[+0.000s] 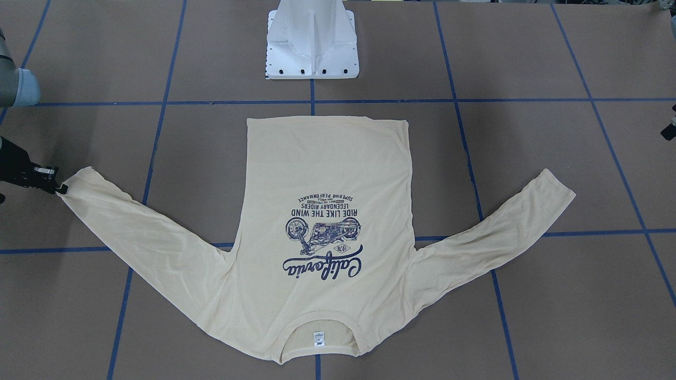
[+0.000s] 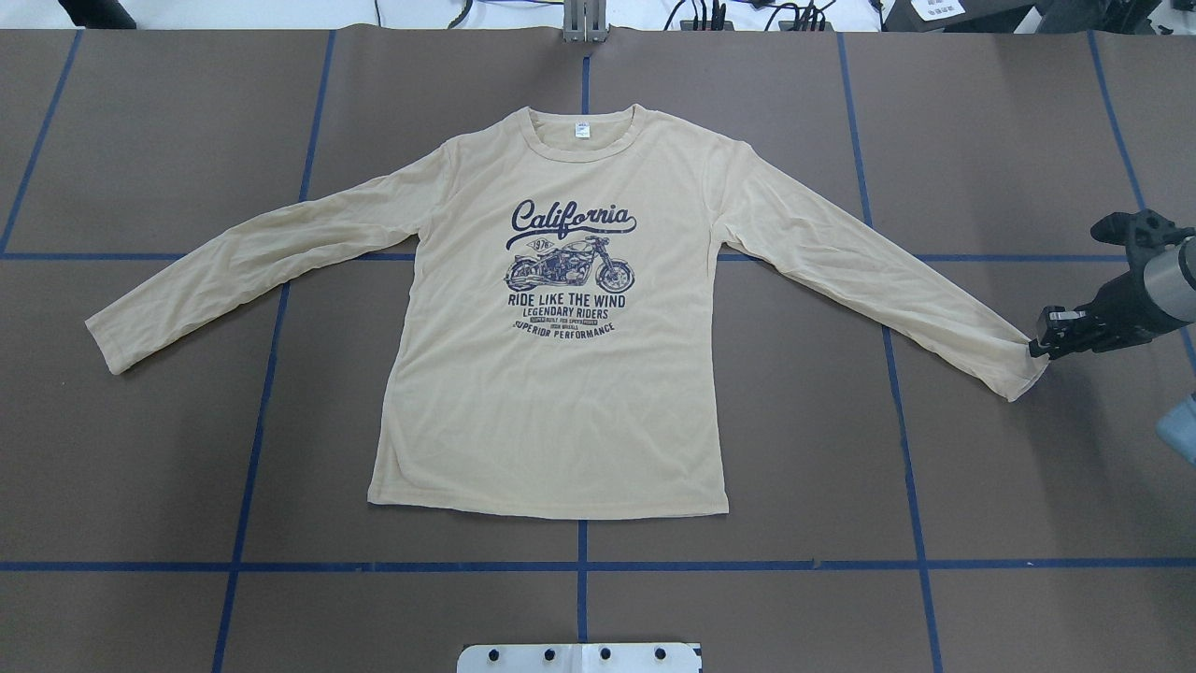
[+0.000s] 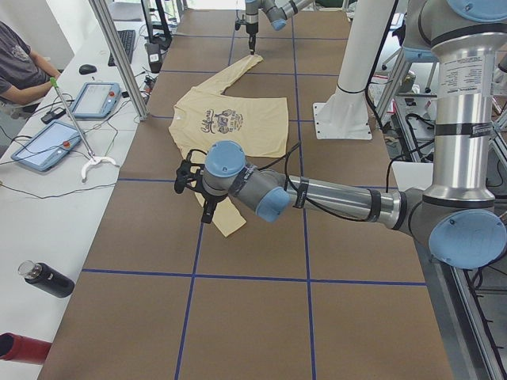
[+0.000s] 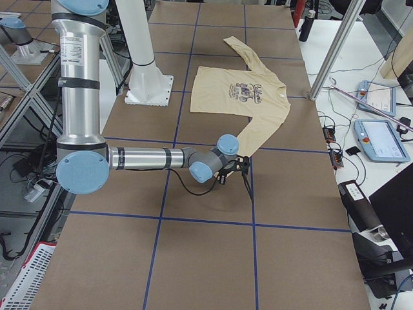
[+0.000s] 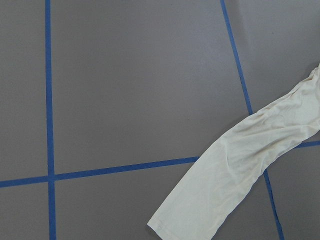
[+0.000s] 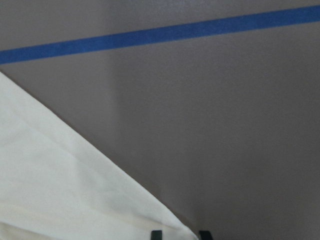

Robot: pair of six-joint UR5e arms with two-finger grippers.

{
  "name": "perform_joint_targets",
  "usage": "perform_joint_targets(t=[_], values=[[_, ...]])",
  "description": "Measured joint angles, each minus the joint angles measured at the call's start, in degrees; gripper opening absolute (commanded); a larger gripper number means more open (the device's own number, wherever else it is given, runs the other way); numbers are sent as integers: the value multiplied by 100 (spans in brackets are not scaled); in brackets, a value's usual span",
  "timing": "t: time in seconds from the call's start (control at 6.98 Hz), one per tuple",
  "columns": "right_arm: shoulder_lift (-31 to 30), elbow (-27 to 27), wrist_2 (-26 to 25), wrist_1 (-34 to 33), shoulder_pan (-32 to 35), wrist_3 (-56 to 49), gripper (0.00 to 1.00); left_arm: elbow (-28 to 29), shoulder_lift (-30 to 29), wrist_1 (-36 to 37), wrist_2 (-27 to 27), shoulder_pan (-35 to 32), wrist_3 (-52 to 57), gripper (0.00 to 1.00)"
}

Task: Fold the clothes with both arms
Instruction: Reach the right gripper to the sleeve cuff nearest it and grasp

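Observation:
The cream-yellow long-sleeved shirt [image 2: 561, 393] lies flat and print-up on the brown table, collar away from the robot and both sleeves spread out. It also shows in the front-facing view [image 1: 327, 169]. My right gripper [image 2: 1035, 350] is low at the cuff of the shirt's right-hand sleeve [image 2: 1014, 374]. In the right wrist view its black fingertips [image 6: 156, 234] stand apart with the cuff corner [image 6: 60, 190] between them. My left gripper [image 3: 190, 180] hovers beyond the other sleeve's cuff [image 5: 240, 170], outside the overhead view. It is open.
The white pedestal base [image 1: 311, 42] stands at the robot's side of the table, just behind the shirt's hem. Blue tape lines [image 2: 579, 565] grid the table. A side bench with tablets [image 3: 95, 99], a black bottle [image 3: 47, 279] and a seated operator [image 3: 16, 63] runs along the far edge.

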Motion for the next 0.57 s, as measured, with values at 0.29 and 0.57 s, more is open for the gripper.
perform_joint_targets(t=[0.29,0.57], values=[[-16,184,58,-24,5,16,0,-16,0,2,2,-1,2,100],[183,554,285,-148,27,259,0,-100,1,8,2,0,-14,100]])
